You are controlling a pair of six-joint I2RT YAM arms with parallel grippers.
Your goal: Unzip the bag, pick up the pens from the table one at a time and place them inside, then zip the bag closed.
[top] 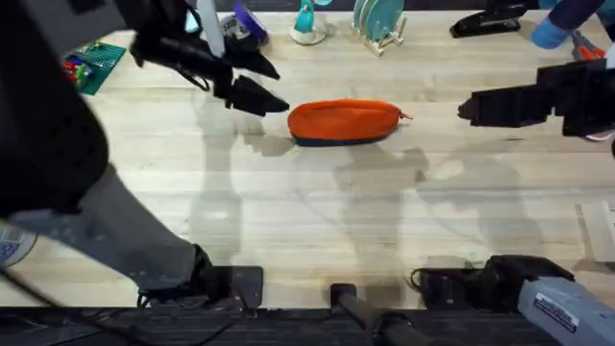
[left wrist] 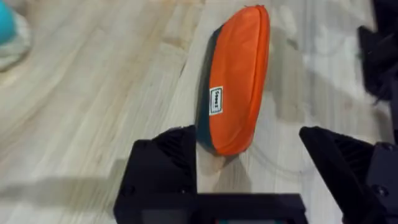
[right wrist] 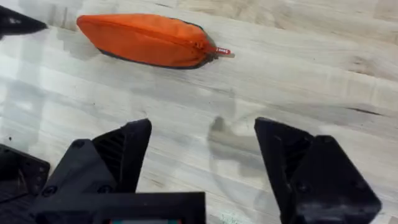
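Note:
The bag [top: 344, 122] is an orange pouch with a dark base strip, lying lengthwise in the middle of the table [top: 288, 221]. Its zipper looks closed, and the red pull tab [right wrist: 222, 51] sticks out at its right end. My left gripper [top: 277, 88] hovers open just off the bag's left end; in the left wrist view the bag [left wrist: 239, 81] lies ahead of the left gripper [left wrist: 249, 134], between its spread fingers. My right gripper [top: 466, 109] is open, well to the right of the bag [right wrist: 146, 38], and the right gripper [right wrist: 204, 127] holds nothing. The pens are out of view.
Along the far edge stand a black stapler [top: 490, 21], a teal rack [top: 378, 21], a teal-and-white object [top: 307, 24] and a purple item [top: 248, 24]. A green studded plate [top: 91, 62] lies at the far left. A paper sheet [top: 601, 231] sits at the right edge.

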